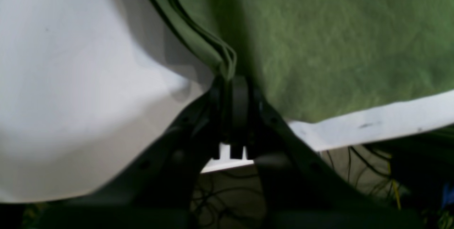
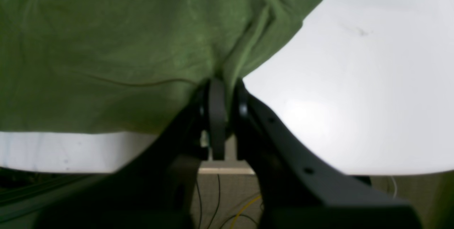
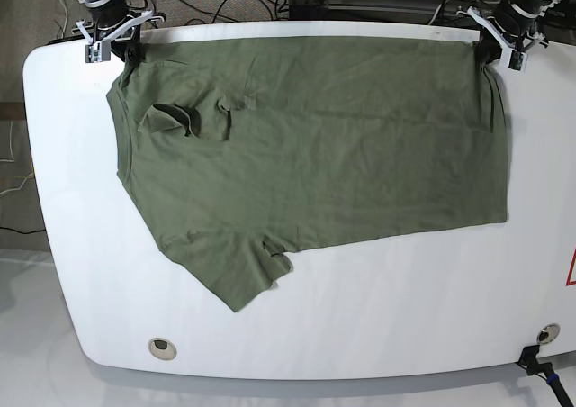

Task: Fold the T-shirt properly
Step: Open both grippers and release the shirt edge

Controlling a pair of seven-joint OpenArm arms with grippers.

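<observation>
T-shirt [image 3: 342, 146] lies near cables [image 3: 236, 0] beyond the table edge [image 3: 297, 31].

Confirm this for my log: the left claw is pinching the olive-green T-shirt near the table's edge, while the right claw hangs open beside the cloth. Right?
Not quite: the right claw is closed on the olive-green T-shirt too, as the right wrist view shows. The left claw is indeed pinching it near the table's edge.
</observation>
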